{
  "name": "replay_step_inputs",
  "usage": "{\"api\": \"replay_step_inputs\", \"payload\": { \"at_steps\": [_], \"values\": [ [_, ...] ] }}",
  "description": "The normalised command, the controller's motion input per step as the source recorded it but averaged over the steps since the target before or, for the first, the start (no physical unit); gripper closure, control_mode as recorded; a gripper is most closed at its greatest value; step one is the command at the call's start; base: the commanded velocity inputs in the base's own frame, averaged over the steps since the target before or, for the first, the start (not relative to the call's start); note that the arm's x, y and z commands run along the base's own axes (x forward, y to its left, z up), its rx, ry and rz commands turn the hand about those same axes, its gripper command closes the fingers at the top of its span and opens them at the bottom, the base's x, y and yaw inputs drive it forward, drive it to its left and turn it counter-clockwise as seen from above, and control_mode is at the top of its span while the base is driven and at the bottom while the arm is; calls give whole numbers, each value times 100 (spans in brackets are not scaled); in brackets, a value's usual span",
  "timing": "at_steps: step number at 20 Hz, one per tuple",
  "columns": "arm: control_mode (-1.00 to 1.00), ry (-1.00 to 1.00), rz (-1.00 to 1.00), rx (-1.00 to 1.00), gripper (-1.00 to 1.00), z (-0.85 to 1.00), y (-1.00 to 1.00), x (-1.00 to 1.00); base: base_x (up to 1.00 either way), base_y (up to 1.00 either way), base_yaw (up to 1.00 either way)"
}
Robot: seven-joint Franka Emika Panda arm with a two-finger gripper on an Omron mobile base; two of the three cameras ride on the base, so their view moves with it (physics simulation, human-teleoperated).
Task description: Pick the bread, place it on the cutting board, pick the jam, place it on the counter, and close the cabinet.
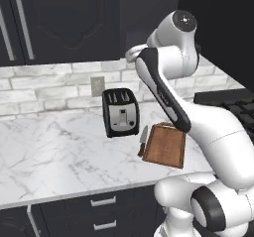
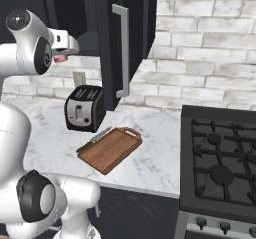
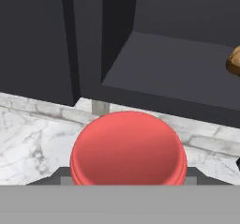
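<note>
By the cabinet (image 2: 107,38), jam (image 3: 128,149) in gripper (image 3: 128,183)

A black-and-silver toaster (image 1: 120,112) with 2 slots stands before a white brick backsplash (image 1: 44,89) bearing a wall outlet (image 1: 97,86), a knife (image 1: 143,138) nearby, a black gas stove (image 2: 220,158) rightward.

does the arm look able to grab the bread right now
Probably not yet: its fingers are shut on the jam. The bread lies uncovered on the open cabinet shelf, likely reachable once the jam is set down.
</note>
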Motion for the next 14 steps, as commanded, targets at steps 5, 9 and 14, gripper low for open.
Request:
{"api": "replay_step_inputs", "payload": {
  "at_steps": [5,9,14],
  "values": [
    [-100,2,-11,4,100,-13,29,-33,0,0,0],
    [-100,0,-10,0,100,-19,25,-14,0,0,0],
    [-100,0,-10,0,100,-27,26,0,0,0,0]
  ]
}}
